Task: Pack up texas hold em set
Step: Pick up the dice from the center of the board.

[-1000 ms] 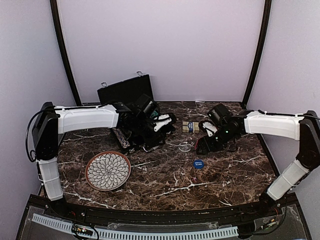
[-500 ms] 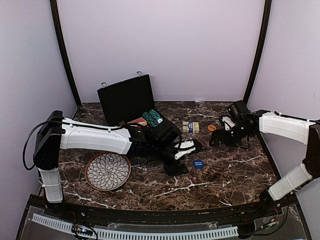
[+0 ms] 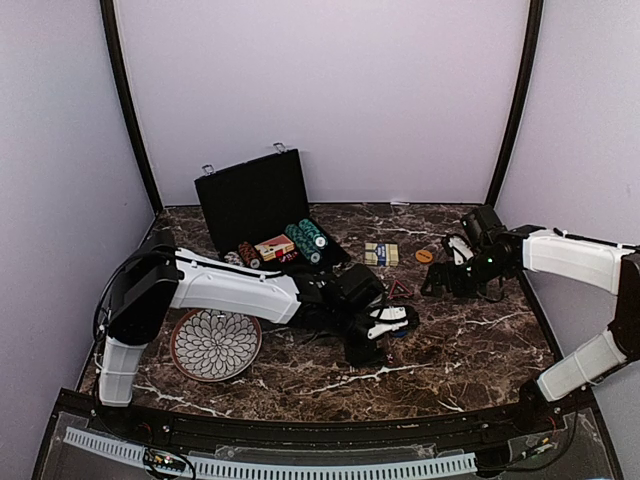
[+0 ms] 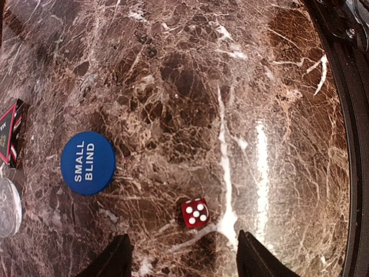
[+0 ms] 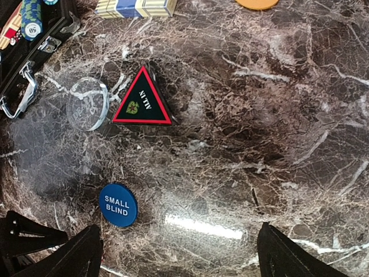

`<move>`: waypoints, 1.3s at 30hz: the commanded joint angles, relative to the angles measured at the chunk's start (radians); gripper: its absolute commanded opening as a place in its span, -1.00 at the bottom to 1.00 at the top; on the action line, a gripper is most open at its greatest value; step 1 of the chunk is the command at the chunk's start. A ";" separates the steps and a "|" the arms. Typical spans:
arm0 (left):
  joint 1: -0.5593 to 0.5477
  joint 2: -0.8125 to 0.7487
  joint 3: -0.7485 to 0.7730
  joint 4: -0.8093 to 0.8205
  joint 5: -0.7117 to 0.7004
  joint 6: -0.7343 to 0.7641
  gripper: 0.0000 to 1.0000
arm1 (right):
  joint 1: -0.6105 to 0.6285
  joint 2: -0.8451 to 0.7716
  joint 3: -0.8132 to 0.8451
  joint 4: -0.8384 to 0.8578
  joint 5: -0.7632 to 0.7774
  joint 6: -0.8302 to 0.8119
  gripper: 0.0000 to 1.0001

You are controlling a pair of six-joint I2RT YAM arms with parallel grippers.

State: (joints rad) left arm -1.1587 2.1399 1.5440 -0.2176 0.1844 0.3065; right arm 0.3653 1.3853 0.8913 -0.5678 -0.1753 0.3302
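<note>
Left arm: the upper link rises from the base at the near left, and the white forearm runs right, low across the marble table (image 3: 480,350). The left gripper (image 3: 378,335) points down at the table centre, right of the patterned plate (image 3: 215,342). Its jaws stand open and hold nothing. In the left wrist view a red die (image 4: 195,212), five pips up, lies on the table just ahead of the gap between the fingertips (image 4: 118,259), touching neither. The blue SMALL BLIND button (image 4: 87,163) lies flat near the die, apart from it. Right arm: the forearm reaches left from the elbow at the right wall, and the right gripper (image 3: 440,278) is held tilted above the table, right of centre. Its jaws stand wide open with nothing between them. In the right wrist view a black triangular ALL IN marker (image 5: 141,98) with a red edge lies flat, with a clear disc (image 5: 87,104) just beside it. An orange button (image 3: 424,256) and a boxed card deck (image 3: 380,254) lie farther back, near each other. The black briefcase (image 3: 250,195) stands open at the back left of the table, lid upright. Its tray holds rows of striped poker chips (image 3: 305,238) and a red card box (image 3: 272,247).
</note>
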 commanded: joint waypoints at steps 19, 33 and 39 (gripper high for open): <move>-0.006 0.122 0.139 -0.083 0.075 0.014 -0.24 | -0.014 -0.037 -0.039 0.026 -0.037 -0.022 0.89; -0.005 0.122 0.146 -0.063 0.106 -0.012 -0.68 | -0.016 -0.030 -0.045 0.028 -0.049 -0.021 0.89; 0.028 0.078 0.143 -0.069 0.131 -0.040 -0.93 | -0.016 -0.031 -0.036 0.023 -0.056 -0.022 0.89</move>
State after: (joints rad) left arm -1.1542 2.2646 1.6684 -0.2779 0.2802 0.2905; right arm 0.3588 1.3689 0.8543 -0.5636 -0.2146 0.3153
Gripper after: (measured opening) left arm 0.144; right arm 0.945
